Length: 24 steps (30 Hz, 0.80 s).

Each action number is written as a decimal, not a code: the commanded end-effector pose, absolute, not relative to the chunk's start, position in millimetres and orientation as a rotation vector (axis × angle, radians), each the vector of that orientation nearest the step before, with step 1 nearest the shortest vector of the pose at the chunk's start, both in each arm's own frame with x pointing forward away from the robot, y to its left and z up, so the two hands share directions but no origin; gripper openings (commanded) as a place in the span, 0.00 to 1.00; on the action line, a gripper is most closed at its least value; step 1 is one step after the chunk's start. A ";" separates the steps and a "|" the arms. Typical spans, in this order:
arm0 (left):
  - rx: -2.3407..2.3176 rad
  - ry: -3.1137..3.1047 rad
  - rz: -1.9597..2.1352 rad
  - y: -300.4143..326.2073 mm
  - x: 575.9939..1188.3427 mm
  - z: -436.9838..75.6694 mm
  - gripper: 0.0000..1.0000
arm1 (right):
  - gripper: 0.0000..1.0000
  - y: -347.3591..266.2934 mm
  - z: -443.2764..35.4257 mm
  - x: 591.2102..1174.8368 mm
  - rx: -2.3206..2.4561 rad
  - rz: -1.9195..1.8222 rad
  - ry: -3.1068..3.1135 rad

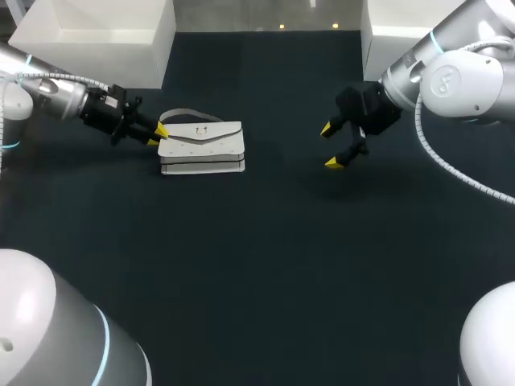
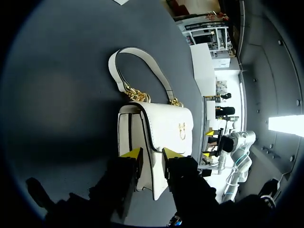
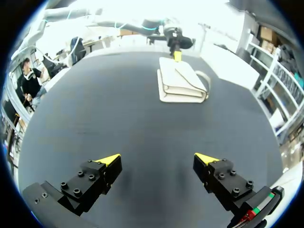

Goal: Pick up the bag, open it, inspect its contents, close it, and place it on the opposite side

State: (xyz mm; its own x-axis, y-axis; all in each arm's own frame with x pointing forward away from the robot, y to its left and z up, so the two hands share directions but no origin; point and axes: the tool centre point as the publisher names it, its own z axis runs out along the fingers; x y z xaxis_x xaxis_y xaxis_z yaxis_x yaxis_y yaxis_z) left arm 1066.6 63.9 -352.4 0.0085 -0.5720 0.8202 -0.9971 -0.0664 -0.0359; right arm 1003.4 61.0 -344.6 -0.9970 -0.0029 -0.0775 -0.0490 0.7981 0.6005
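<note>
A white handbag (image 1: 201, 147) lies flat on the dark table, left of the middle, flap down with a gold clasp on it. Its handle (image 1: 189, 115) curves out on the far side, joined by gold chain links. My left gripper (image 1: 158, 135) is at the bag's left end. In the left wrist view the flap's edge (image 2: 151, 156) runs between the fingers of the left gripper (image 2: 151, 153), which stand slightly apart and open around it. My right gripper (image 1: 330, 146) hovers wide open right of the middle, holding nothing. The right wrist view shows the bag (image 3: 180, 81) well ahead of the right gripper (image 3: 156, 161).
A white box (image 1: 88, 32) stands at the back left and another white box (image 1: 394, 32) at the back right. Dark tabletop (image 1: 265, 265) stretches across the front and between the two grippers.
</note>
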 end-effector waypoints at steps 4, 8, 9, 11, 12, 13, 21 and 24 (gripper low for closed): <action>1.731 -1.641 0.912 77.5 1057.6 -339.6 0.46 | 1.00 61.2 -345.2 1004.1 -0.043 0.975 2.910; 1.724 -1.640 0.898 82.4 1052.7 -336.6 0.43 | 1.00 61.2 -345.2 1004.1 -0.043 0.975 2.910; 1.718 -1.641 0.886 82.3 1051.3 -336.4 0.42 | 1.00 61.2 -345.2 1004.1 -0.043 0.975 2.910; 1.714 -1.648 0.871 80.1 1048.4 -336.8 0.41 | 1.00 61.2 -345.2 1004.1 -0.043 0.975 2.910; 1.710 -1.655 0.856 78.3 1047.0 -337.4 0.42 | 1.00 61.2 -345.2 1004.1 -0.043 0.975 2.910; 1.707 -1.659 0.844 76.7 1045.7 -338.3 0.41 | 1.00 61.2 -345.2 1004.1 -0.043 0.975 2.910; 1.704 -1.657 0.810 68.6 1042.8 -348.3 0.38 | 1.00 61.2 -345.2 1004.1 -0.043 0.975 2.910; 1.708 -1.658 0.792 65.9 1044.9 -351.0 0.34 | 1.00 61.2 -345.2 1004.1 -0.043 0.975 2.910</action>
State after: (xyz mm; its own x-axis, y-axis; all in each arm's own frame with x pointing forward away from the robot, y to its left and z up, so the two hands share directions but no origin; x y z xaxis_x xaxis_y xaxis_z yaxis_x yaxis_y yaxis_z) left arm 1039.2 67.9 -347.1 0.0291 -0.6255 0.7797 -0.9995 -0.0252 0.0171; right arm 1003.4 61.0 -344.6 -0.9970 -0.0029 -0.0775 -0.0490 0.7981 0.6005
